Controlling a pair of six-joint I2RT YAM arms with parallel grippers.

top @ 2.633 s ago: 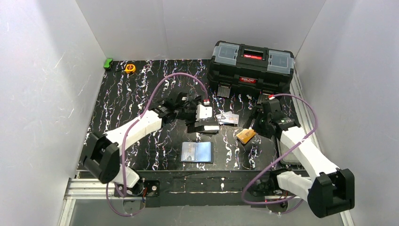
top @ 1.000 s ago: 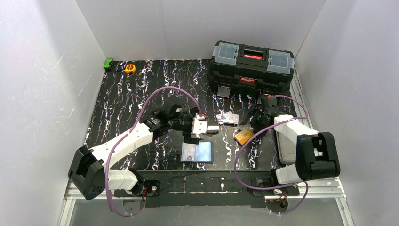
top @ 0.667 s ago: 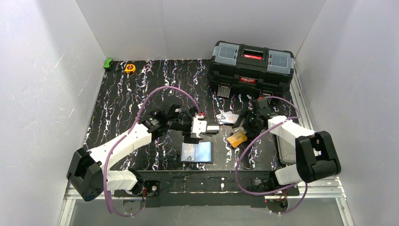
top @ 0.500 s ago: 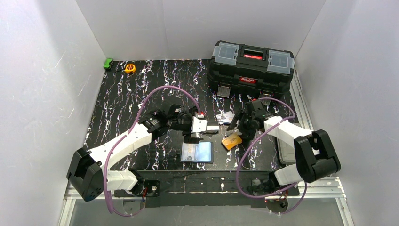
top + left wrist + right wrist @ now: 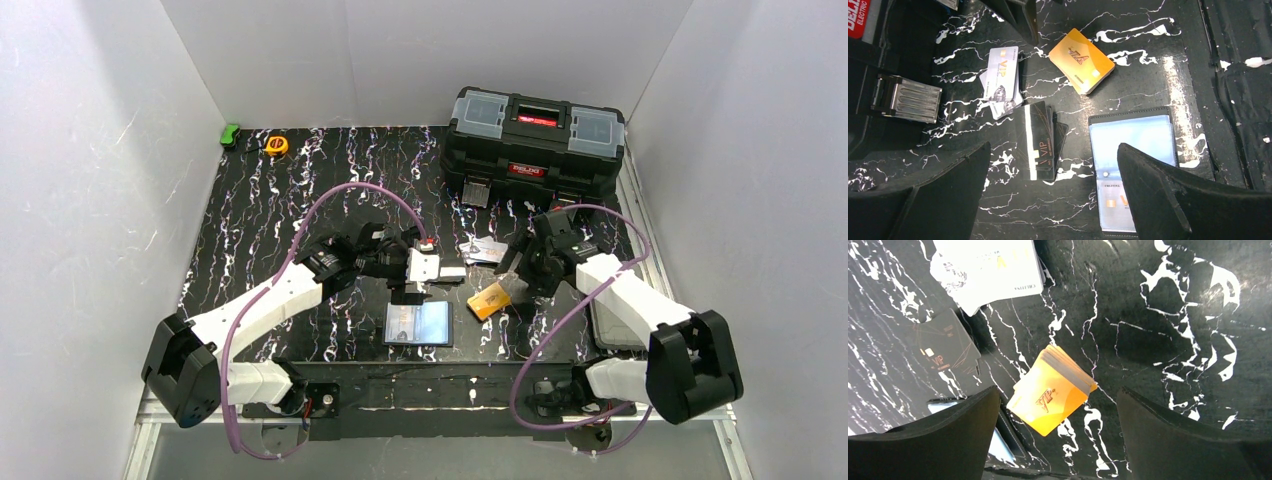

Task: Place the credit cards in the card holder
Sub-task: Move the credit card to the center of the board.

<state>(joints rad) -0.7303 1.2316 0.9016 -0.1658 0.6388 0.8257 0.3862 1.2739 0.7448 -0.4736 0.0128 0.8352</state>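
Observation:
The card holder point(image 5: 419, 323) point(image 5: 1135, 150) lies open and flat near the table's front edge, with a pale card in its bluish sleeve. A stack of orange credit cards point(image 5: 489, 300) point(image 5: 1081, 60) point(image 5: 1053, 389) rests on the table just right of it. Silver cards point(image 5: 486, 251) point(image 5: 1002, 81) point(image 5: 988, 270) lie farther back. Black cards point(image 5: 1040, 140) point(image 5: 943, 352) are fanned beside the holder. My left gripper point(image 5: 425, 272) point(image 5: 1053, 200) hovers open over the black cards and the holder. My right gripper point(image 5: 520, 265) point(image 5: 1058, 440) stands open above the orange stack, holding nothing.
A large black toolbox point(image 5: 535, 145) stands at the back right, its metal latch point(image 5: 905, 97) showing in the left wrist view. A yellow tape measure point(image 5: 277, 145) and a small green object point(image 5: 230, 134) sit at the back left corner.
The orange stack has slid left toward the card holder. My right gripper has since drawn back a little and spread wider. The left arm has barely moved.

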